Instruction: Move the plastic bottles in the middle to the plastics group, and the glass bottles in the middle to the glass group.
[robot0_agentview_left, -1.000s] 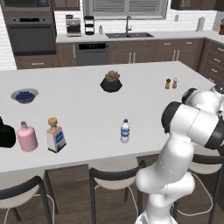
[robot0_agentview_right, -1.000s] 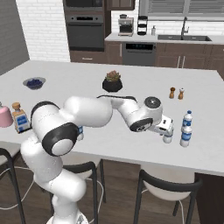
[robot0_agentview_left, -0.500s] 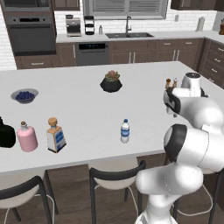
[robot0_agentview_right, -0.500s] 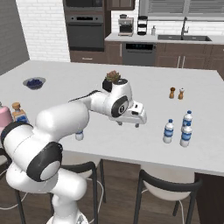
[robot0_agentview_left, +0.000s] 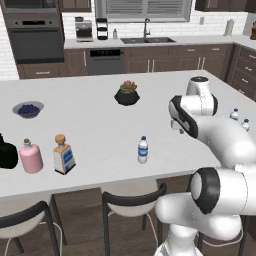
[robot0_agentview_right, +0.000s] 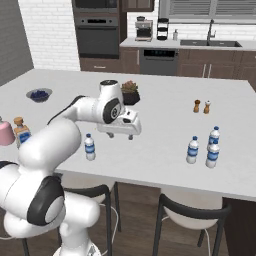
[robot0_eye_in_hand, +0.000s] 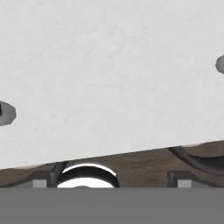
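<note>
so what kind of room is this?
A rendered home kitchen, most likely: built-in wall oven, sink with faucet on the back counter, and a big white island with bar stools tucked under it.

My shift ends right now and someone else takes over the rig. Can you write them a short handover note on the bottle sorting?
End effector: open, empty, low over the white counter.
Plastics: three small clear water bottles with blue labels stand together at the counter's right end.
Glass: the square cork-stoppered glass bottle stands beside the rounded pink flask and the squat black bottle at the left end, so it looks sorted.
Left to do: one lone clear water bottle stands mid-counter near the front edge. Take it to the three on the right.
</note>
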